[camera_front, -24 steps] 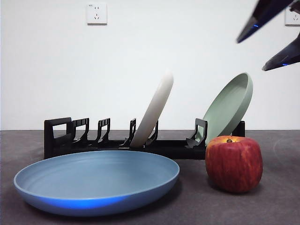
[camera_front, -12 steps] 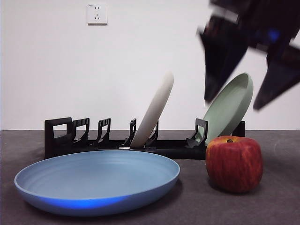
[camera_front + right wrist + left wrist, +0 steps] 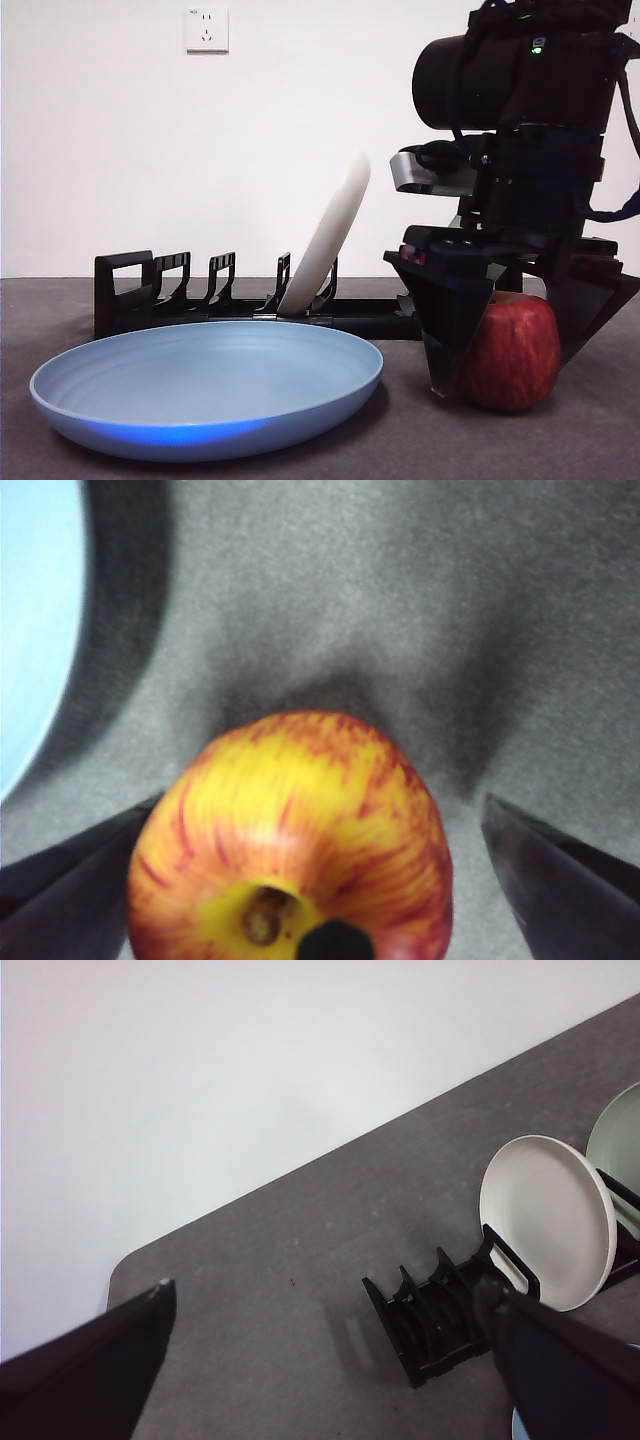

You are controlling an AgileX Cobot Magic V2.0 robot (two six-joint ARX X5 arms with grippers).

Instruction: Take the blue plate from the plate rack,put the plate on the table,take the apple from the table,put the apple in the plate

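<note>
wall (image 3: 200, 150): plain white, being evenly lit | socket (image 3: 206, 28): white, being carried high on the wall | table edge: being met directly by the wall

a robot test room or lab rather than a lived-in kitchen: a bare dark grey bench (image 3: 600, 440) set against a plain white wall with a wall socket (image 3: 206, 29), kitchen props laid out on it, a black plate rack (image 3: 200, 300), and a bulky black robot arm (image 3: 520, 150) with a green indicator light.
</note>
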